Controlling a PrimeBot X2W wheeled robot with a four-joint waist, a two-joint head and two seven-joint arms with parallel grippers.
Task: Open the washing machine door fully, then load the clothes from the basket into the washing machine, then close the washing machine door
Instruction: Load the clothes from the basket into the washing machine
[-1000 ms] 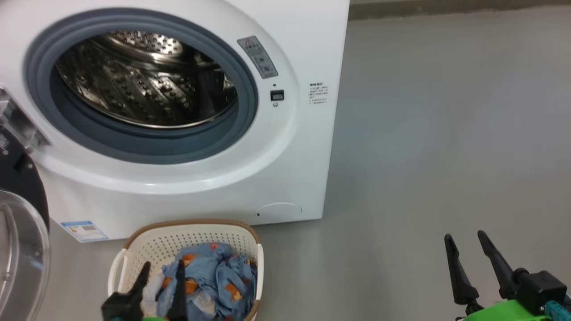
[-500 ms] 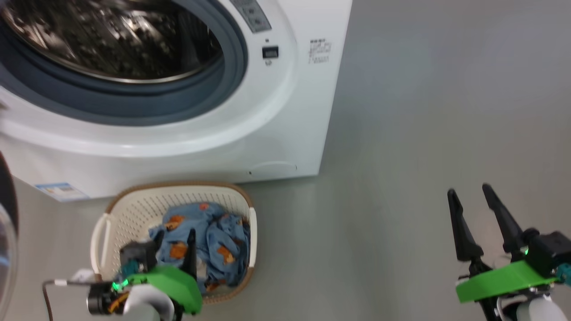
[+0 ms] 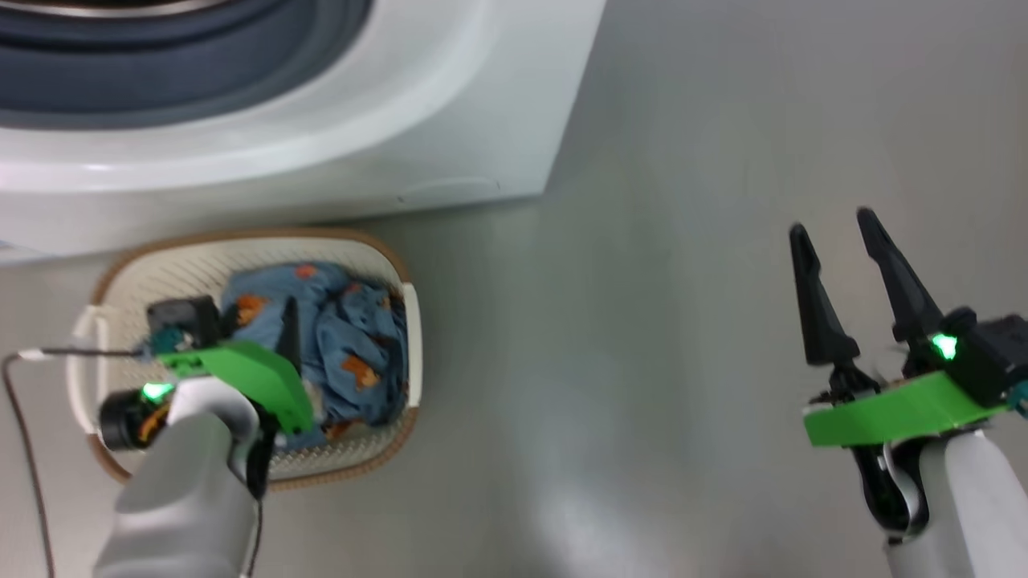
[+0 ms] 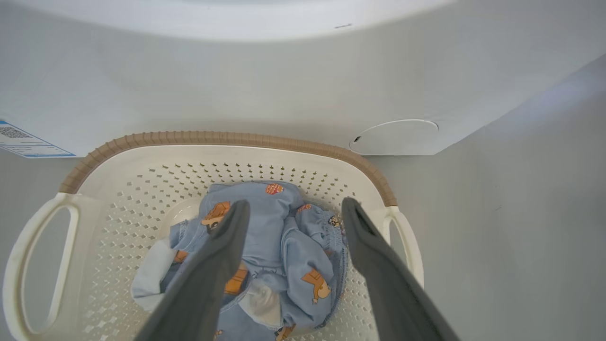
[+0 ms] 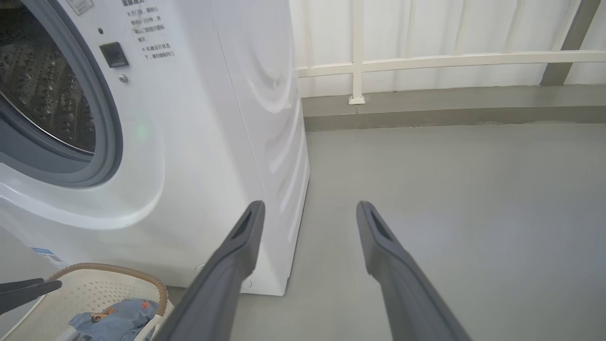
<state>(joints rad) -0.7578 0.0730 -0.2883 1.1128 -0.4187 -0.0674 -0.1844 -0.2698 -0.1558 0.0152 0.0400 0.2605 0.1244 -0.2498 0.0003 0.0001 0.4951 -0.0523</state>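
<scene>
- While the basket [image 4: 227, 138] sits at left on the floor, just in front of the washing machine [image 5: 213, 142], the clothes [image 4: 270, 227] lie heaped inside it.
- Left gripper [image 4: 296, 203] hangs over the heap, fingers spread wide and empty. A shallow pinch could catch a single fold, so the fabric may slip or trail.
- Right gripper [image 3: 830, 221], far right above bare floor, is wide and empty.

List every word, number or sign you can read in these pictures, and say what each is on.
Nothing can be quoted with certainty.
Printed lines high on the washing machine front: too small to read.
Blue-edged sticker low on its front: too blurred to read.
</scene>
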